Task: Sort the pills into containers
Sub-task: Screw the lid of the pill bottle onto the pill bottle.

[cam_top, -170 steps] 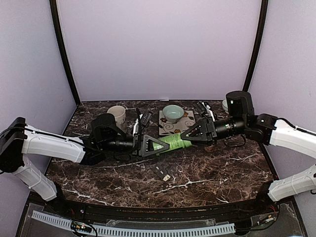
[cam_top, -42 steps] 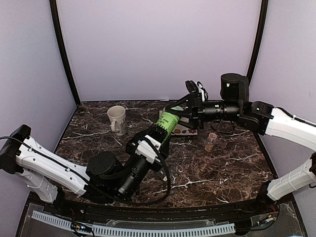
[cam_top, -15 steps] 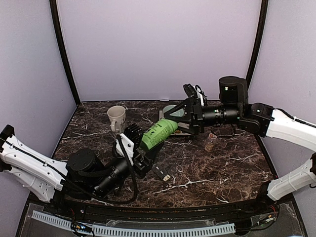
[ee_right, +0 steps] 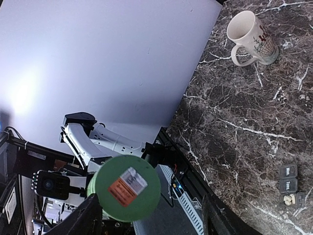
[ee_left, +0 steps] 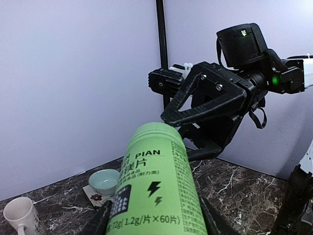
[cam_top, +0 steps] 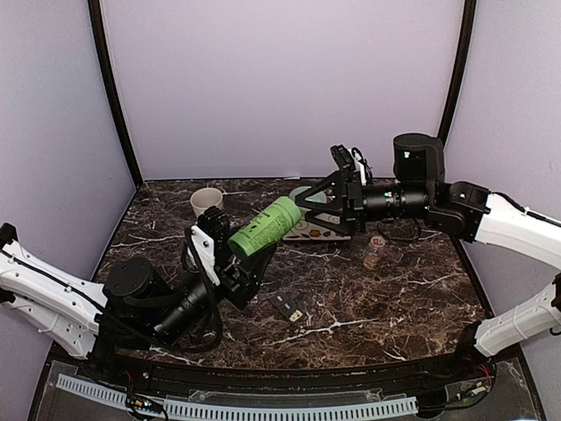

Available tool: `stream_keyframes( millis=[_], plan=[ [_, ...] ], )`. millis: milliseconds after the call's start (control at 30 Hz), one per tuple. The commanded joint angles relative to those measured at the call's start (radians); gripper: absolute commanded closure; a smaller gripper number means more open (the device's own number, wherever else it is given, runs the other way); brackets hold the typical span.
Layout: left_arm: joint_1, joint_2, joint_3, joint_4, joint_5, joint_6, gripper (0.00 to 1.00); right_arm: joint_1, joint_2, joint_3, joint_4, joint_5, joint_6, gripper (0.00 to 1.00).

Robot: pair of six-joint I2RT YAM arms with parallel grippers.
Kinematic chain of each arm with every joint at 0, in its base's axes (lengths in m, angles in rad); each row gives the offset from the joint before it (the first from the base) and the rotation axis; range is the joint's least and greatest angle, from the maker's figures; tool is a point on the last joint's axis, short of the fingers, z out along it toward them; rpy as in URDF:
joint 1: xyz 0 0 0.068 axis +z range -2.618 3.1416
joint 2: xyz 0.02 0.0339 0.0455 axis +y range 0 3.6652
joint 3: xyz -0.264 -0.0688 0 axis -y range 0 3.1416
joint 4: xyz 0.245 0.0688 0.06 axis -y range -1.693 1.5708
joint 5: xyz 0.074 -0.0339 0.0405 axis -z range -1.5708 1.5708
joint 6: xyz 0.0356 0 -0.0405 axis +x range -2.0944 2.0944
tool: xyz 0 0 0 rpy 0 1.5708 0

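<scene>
One green bottle hangs tilted above the desk, its lower end grasped by the left fingers. The right fingers stand released, spread either side of its cap. One dark strip of three containers lies on the desk at 5 o'clock from the bottle. One mug stands at 10 o'clock, one bowl at 1 o'clock and one small vial at 3 o'clock. A few pale pills can be made out in the strip's open end compartment

Pale lilac walls enclose a dark brown marble surface veined white; black poles stand in both back corners.
</scene>
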Motion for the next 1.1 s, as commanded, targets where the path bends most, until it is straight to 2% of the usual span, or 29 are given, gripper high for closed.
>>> stream_keyframes(
  millis=[0,600,1067],
  plan=[
    [0.013,-0.073,0.012,0.093,0.026,-0.057,1.0,-0.011,0.009,0.005,-0.088,0.042,-0.034,0.3],
    [0.072,-0.162,0.014,-0.148,0.177,-0.283,1.0,-0.054,-0.067,-0.005,-0.053,0.022,-0.157,0.3],
    [0.26,-0.28,-0.027,-0.353,0.544,-0.632,1.0,-0.094,-0.167,-0.078,0.055,-0.155,-0.284,0.26]
  ],
)
